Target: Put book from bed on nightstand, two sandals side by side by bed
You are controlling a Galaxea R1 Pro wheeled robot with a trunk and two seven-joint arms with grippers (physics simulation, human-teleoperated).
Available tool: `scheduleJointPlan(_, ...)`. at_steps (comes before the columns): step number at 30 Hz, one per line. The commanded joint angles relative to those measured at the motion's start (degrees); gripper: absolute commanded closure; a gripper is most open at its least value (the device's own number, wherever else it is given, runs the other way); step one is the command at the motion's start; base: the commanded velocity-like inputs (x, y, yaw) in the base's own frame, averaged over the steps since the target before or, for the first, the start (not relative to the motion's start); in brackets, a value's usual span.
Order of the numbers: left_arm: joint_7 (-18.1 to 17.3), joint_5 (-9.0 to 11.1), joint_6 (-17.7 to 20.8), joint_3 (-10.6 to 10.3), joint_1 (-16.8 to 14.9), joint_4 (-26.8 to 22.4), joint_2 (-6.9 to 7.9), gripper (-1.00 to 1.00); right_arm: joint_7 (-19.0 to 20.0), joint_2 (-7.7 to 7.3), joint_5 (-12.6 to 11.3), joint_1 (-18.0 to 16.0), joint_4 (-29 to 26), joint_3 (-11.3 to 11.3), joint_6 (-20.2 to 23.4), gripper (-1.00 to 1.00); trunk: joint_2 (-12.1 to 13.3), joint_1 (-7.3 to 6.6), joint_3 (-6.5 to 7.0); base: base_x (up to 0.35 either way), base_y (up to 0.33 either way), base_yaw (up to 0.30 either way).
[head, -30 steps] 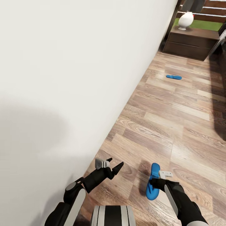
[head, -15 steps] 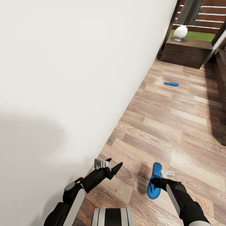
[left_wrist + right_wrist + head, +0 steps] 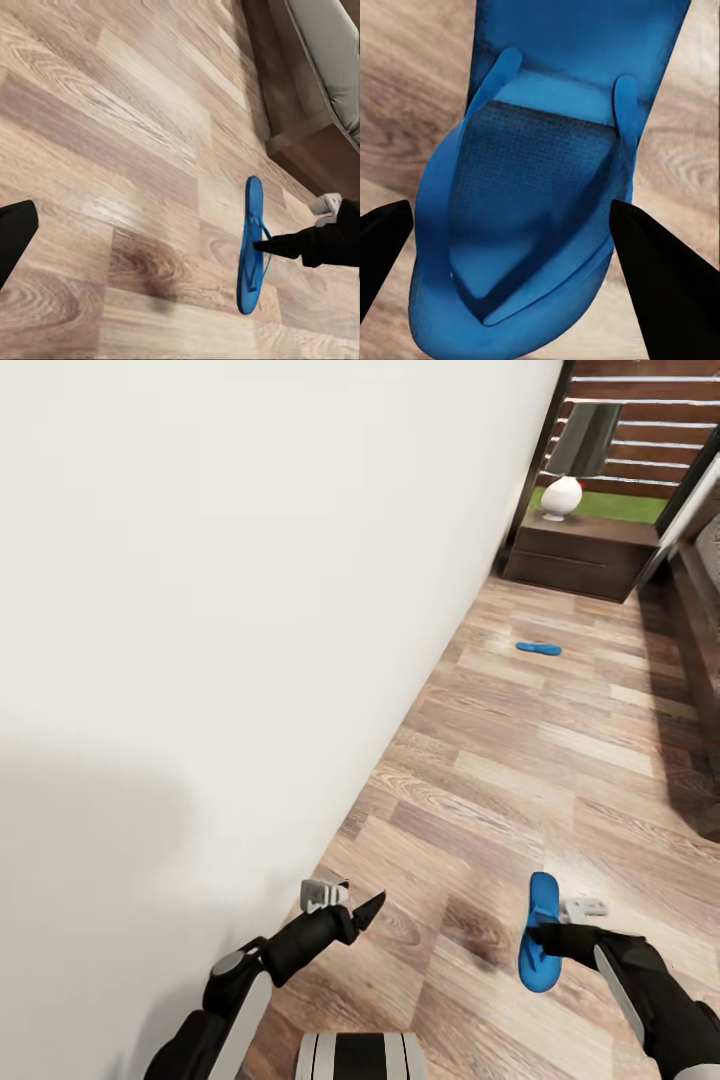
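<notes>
Beside the white wall (image 3: 200, 610), the right hand (image 3: 548, 935) grips one blue sandal (image 3: 540, 945) by its strap, lifted above the plank floor (image 3: 520, 780).
The left hand (image 3: 345, 905) is empty, fingers wide open. The second sandal (image 3: 538, 649) lies flat farther ahead, near the nightstand (image 3: 580, 555) carrying a lamp (image 3: 575, 460); the bed (image 3: 322, 67) runs along the right.
</notes>
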Motion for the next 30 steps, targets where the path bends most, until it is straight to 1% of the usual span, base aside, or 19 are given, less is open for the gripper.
scheduleJointPlan(1, 0.2, 0.3, 0.5, 0.0, 0.0, 0.5, -0.03, -1.0, 1.2, -0.89, -0.7, 0.0, -0.1, -0.1, 0.4, 1.0, 0.0, -0.03, 0.19, 0.0, 0.0, 0.0)
scheduleJointPlan(2, 0.2, 0.1, 0.5, 0.0, -0.1, 0.8, -0.05, -1.0, 1.7, -1.28, -0.7, 0.0, -0.1, -0.1, 0.5, 1.0, 0.0, -0.06, 0.41, 0.0, 0.0, 0.0)
scheduleJointPlan(4, 0.6, -0.5, 0.5, 0.0, -0.1, 1.3, -0.08, -1.0, 4.6, -2.64, -0.7, 0.0, -0.1, -0.4, 0.5, 1.0, 0.0, -0.11, 0.85, 0.0, 0.0, 0.0)
scheduleJointPlan(6, 0.8, -0.8, 0.4, 0.0, -0.1, 1.5, -0.08, -1.0, 7.7, -3.77, -0.7, 0.0, -0.1, -1.4, 0.5, 1.0, 0.1, -0.16, 1.3, 0.0, 0.0, 0.0)
scheduleJointPlan(8, 0.8, -1.0, 0.4, 0.0, -0.2, 1.6, -0.07, -1.0, 9.8, -4.5, -0.7, 0.0, -0.1, -2.9, 0.6, 1.0, 0.1, -0.21, 1.74, 0.0, 0.0, 0.0)
scheduleJointPlan(11, 0.9, -1.1, 0.4, 0.0, -0.2, 1.8, -0.07, -1.0, 11.0, -4.97, -0.7, 0.0, 0.0, -4.5, 0.6, 1.0, 0.1, -0.29, 2.4, 0.0, 0.0, 0.0)
scheduleJointPlan(14, 0.9, -1.7, 0.4, 0.0, -0.2, 2.5, -0.08, -1.0, 11.3, -5.29, -0.7, 0.0, 0.1, -5.0, 0.6, 1.0, 0.2, -0.37, 3.07, 0.0, 0.0, 0.0)
scheduleJointPlan(16, 1.0, -2.6, 0.4, 0.0, -0.3, 3.9, -0.09, -1.0, 11.4, -6.19, -0.7, 0.0, 0.3, -5.1, 0.6, 1.0, 0.2, -0.42, 3.51, 0.0, 0.0, 0.0)
scheduleJointPlan(17, 1.0, -3.2, 0.3, 0.0, -0.4, 4.8, -0.1, -1.0, 11.9, -7.42, -0.7, 0.0, 0.5, -5.1, 0.6, 1.0, 0.2, -0.44, 3.73, 0.0, 0.0, 0.0)
scheduleJointPlan(18, 1.1, -3.7, 0.3, 0.0, -0.4, 5.3, -0.11, -1.0, 13.7, -8.6, -0.8, 0.1, 0.6, -5.1, 0.6, 1.0, 0.2, -0.47, 3.95, 0.0, 0.0, 0.0)
scheduleJointPlan(19, 1.1, -3.8, 0.3, 0.0, -0.4, 5.4, -0.11, -1.0, 14.7, -8.94, -0.8, 0.1, 0.6, -5.1, 0.6, 1.0, 0.2, -0.5, 4.18, 0.0, 0.0, 0.0)
scheduleJointPlan(20, 1.3, -3.9, 0.3, 0.0, -0.4, 5.6, -0.11, -1.0, 16.8, -9.57, -0.8, 0.1, 0.8, -5.1, 0.5, 1.0, 0.3, -0.52, 4.4, 0.0, 0.0, 0.0)
scheduleJointPlan(21, 1.6, -4.1, 0.3, -0.1, -0.4, 5.7, -0.11, -1.0, 20.0, -10.35, -0.8, 0.1, 1.4, -5.2, 0.4, 1.0, 0.3, -0.55, 4.62, 0.0, 0.0, 0.0)
scheduleJointPlan(22, 1.7, -4.1, 0.3, -0.1, -0.4, 5.8, -0.11, -1.0, 21.7, -10.98, -0.8, 0.1, 2.2, -5.2, 0.4, 1.0, 0.3, -0.57, 4.84, 0.0, 0.0, 0.0)
scheduleJointPlan(23, 1.7, -4.2, 0.3, -0.1, -0.4, 5.8, -0.11, -1.0, 22.9, -11.72, -0.8, 0.1, 3.1, -5.2, 0.3, 1.0, 0.3, -0.6, 5.06, 0.0, 0.0, 0.0)
scheduleJointPlan(24, 1.8, -4.2, 0.3, -0.1, -0.4, 5.8, -0.11, -1.0, 23.3, -12.09, -0.8, 0.1, 3.6, -5.2, 0.3, 1.0, 0.3, -0.62, 5.28, 0.0, 0.0, 0.0)
scheduleJointPlan(25, 1.8, -4.3, 0.3, -0.1, -0.4, 5.7, -0.07, -1.0, 24.3, -13.02, -0.8, 0.1, 4.8, -5.2, 0.2, 1.0, 0.3, -0.65, 5.51, 0.0, 0.0, 0.0)
scheduleJointPlan(27, 1.8, -4.3, 0.3, -0.1, -0.4, 5.6, -0.05, -1.0, 25.6, -13.59, -1.1, 0.1, 5.7, -5.2, 0.2, 1.0, 0.3, -0.7, 5.95, 0.0, 0.0, 0.0)
scheduleJointPlan(30, 1.8, -4.3, 0.4, 0.0, -0.4, 5.5, 0.09, -1.0, 30.7, -14.5, -2.7, 0.1, 7.0, -5.3, 0.2, 1.0, 0.4, -0.78, 6.61, 0.0, 0.0, 0.0)
